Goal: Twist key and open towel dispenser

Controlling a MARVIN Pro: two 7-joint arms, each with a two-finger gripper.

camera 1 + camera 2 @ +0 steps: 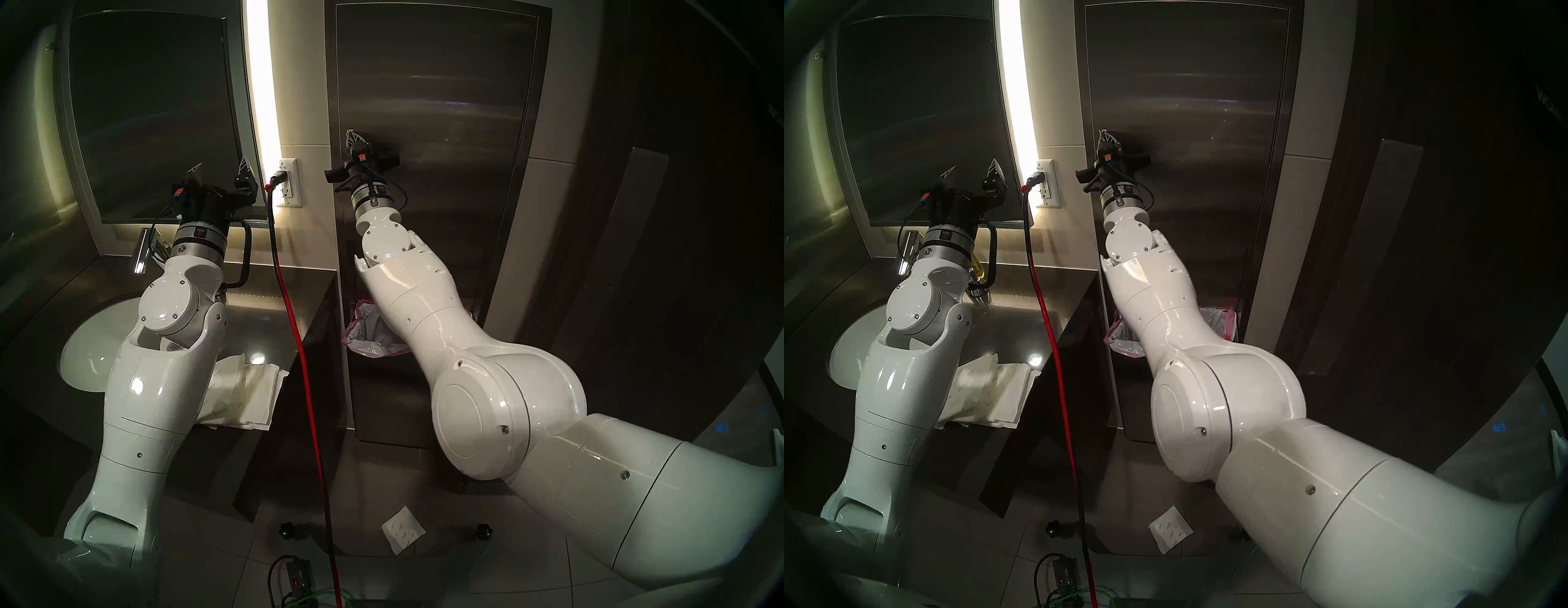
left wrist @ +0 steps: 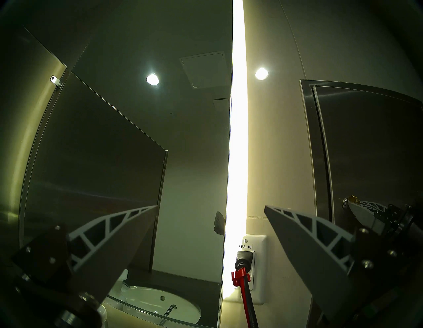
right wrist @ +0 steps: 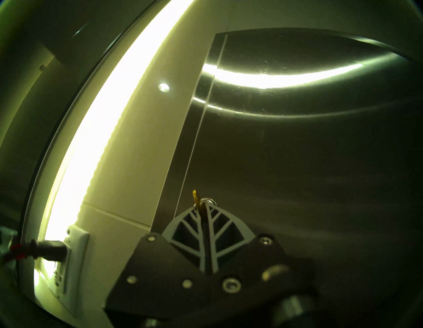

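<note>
Gripping key point(image 3: 197, 201), right tool point(image 3: 204, 207); dispenser point(image 3: 297, 160) closed.

My right arm point(image 1: 428, 305) is stretched far forward and up, with the wrist point(image 1: 368, 198) bent a little. My right gripper point(image 3: 204, 209) has both fingers point(image 3: 219, 229) pressed together, with a thin yellowish key point(image 3: 197, 199) pinched between the tips. My left arm point(image 1: 169, 322) is raised, elbow bent. My left gripper point(image 2: 210, 208) points upward, its two fingers point(image 2: 119, 231) spread wide apart and holding nothing.
</note>
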